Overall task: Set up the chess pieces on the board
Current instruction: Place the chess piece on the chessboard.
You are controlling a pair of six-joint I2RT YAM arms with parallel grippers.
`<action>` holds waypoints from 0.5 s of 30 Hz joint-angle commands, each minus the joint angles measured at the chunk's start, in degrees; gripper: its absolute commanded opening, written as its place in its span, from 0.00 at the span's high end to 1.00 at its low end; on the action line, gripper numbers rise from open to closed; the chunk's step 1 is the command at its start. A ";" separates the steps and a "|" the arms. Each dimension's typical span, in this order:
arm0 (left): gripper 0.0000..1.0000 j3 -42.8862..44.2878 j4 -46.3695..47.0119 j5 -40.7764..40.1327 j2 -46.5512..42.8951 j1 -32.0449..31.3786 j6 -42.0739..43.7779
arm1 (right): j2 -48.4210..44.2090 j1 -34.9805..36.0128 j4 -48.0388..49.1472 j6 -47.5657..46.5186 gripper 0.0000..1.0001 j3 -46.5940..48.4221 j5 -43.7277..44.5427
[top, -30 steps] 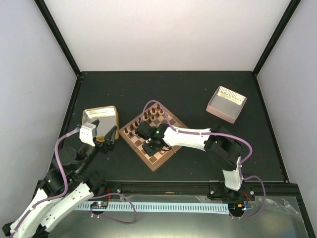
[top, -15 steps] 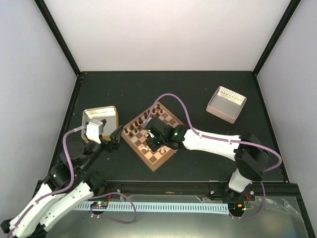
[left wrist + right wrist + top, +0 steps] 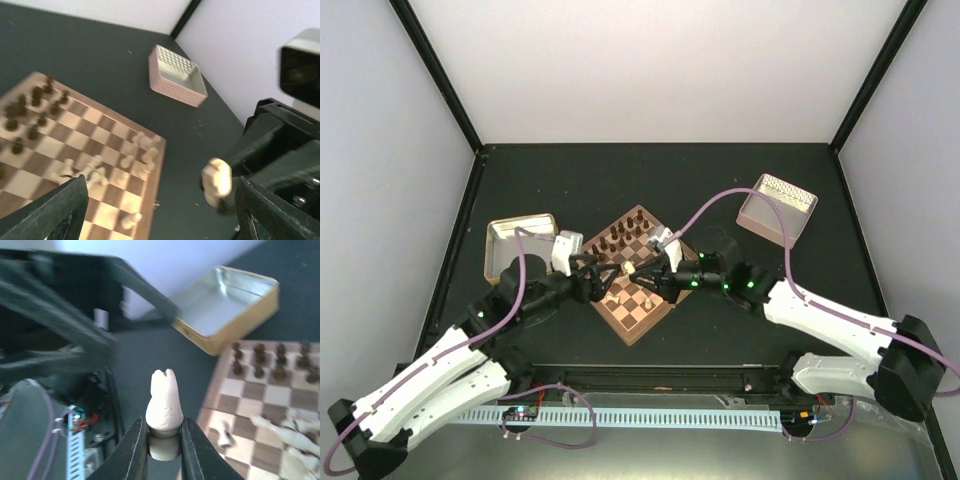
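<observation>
My right gripper [image 3: 164, 429] is shut on the base of a pale cream chess piece [image 3: 164, 400] and holds it upright in the air. From above, that piece [image 3: 630, 268] hangs over the middle of the board [image 3: 638, 335], with the right gripper [image 3: 643, 270] beside it. My left gripper [image 3: 603, 276] faces it, open wide. In the left wrist view the piece [image 3: 216, 182] sits between the left fingers [image 3: 67, 210], nearer the right one, untouched. Dark pieces [image 3: 620, 236] stand along the board's far side. Pale pieces [image 3: 136, 156] cluster on the board [image 3: 107, 127], some lying down.
A shallow yellowish metal tray [image 3: 520, 240] lies left of the board and also shows in the right wrist view as the tray [image 3: 225, 305]. A pinkish bin [image 3: 777, 208] stands at the back right, seen too as the bin [image 3: 177, 76].
The right gripper has lifted the pale piece off the board and carried it up and slightly back. The left arm has swung right from beside the tray to face it.
</observation>
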 commanded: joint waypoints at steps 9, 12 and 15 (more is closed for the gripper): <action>0.31 5.46 5.68 18.00 2.13 0.66 -7.95 | -7.13 -1.02 14.04 1.09 0.88 -1.88 -25.06; 0.40 4.60 5.78 21.10 0.96 0.75 -9.41 | -5.80 -1.08 13.08 0.75 0.89 0.11 -27.74; 0.55 4.71 5.45 22.91 0.60 0.82 -10.46 | -3.99 -1.15 10.76 -0.50 0.89 1.94 -29.43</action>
